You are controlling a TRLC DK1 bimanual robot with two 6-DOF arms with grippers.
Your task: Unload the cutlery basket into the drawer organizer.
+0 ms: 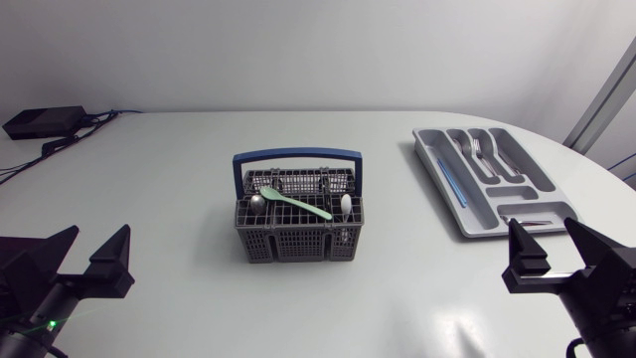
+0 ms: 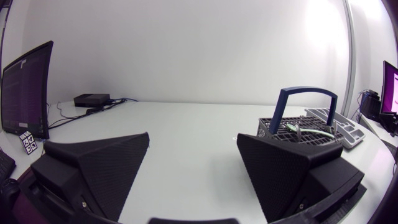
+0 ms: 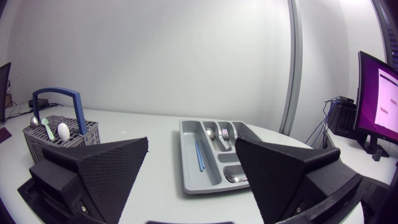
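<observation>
- While both arms sit low at the near edge of the white desk (image 1: 149, 169), the left claw (image 1: 96, 241) is at 8 o'clock from the basket and the right claw (image 1: 545, 235) at 4 o'clock. Each has its wedge fingers spread wide and grips nothing.
- The dark grey plastic lattice cutlery basket with a blue hoop handle (image 1: 298, 244) stands upright at mid-desk, well apart from both claws.
- A mint-green plastic spoon (image 1: 295, 205) lies across its top, bowl towards 10 o'clock and handle towards 4 o'clock.
- A shiny metal spoon (image 1: 257, 202) pokes up at the basket's 9 o'clock side, and a white round-ended utensil (image 1: 345, 206) at its 3 o'clock side.
- The pale grey plastic drawer organizer (image 1: 482, 225) lies at 2 o'clock from the basket, nearer the right claw. It holds a metal fork (image 1: 475, 149) and thin blue sticks (image 1: 452, 184) in a narrow slot.
- The green spoon looks light, stiff and smooth, so it would likely pivot if pinched at one end. Mid-handle, where it clears the lattice, seems the safest hold.
- The metal spoon is probably heavier and slicker. It would be best gripped just below the bowl and drawn straight up.
- The basket itself looks light and may tip or lift if a piece snags.
</observation>
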